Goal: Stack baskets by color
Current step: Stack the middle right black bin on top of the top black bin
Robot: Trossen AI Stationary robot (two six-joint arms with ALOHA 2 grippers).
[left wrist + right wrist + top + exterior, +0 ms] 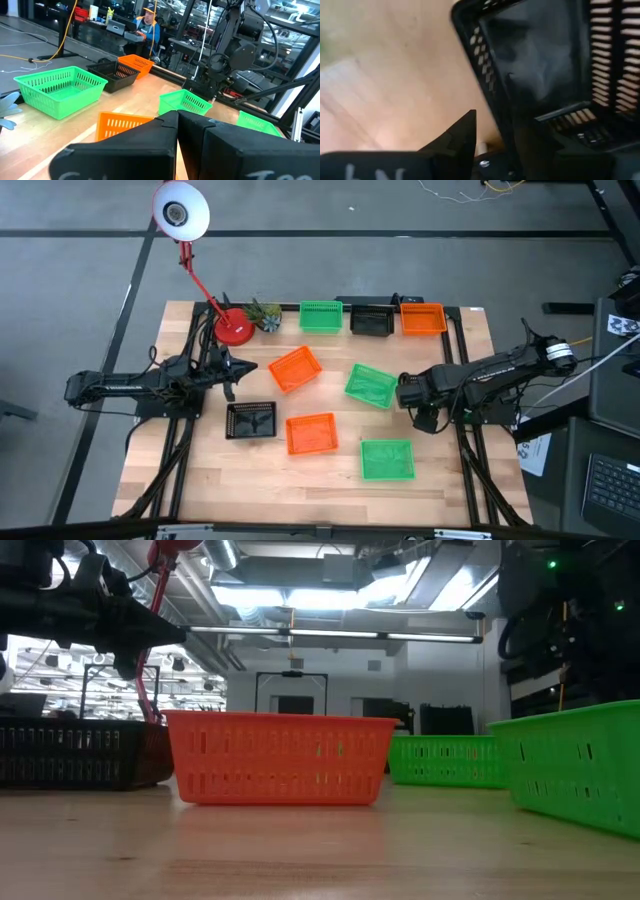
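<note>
High view has little writing to offer: a sheet with black-and-white printed markers (624, 326) lies beyond the table's right edge, and nothing on it can be read. White lettering runs along the bottom of both wrist views on the fingers, but it is cut off by the frame and illegible. The left gripper (177, 116) sits over the left side of the table (450, 490) with its two fingers pressed together and nothing between them, just beside the tilted orange basket (295, 368). The right gripper (492, 122) is part open at the wall of a black basket (555, 75), which fills the right wrist view. One finger shows outside the mesh; the other is hidden behind it. From above, the right arm (480, 375) ends close to the tilted green basket (370, 385), and the basket at its fingers is hard to pick out against the dark arm. Along the far edge stand the back green basket (320, 315), the back black basket (372, 320) and the back orange basket (422, 318). Nearer lie the front black basket (250, 420), the front orange basket (311, 433) and the front green basket (387, 459). In the low view the front green basket is cropped at the right edge. A person (148, 25) sits at a desk beyond the table.
</note>
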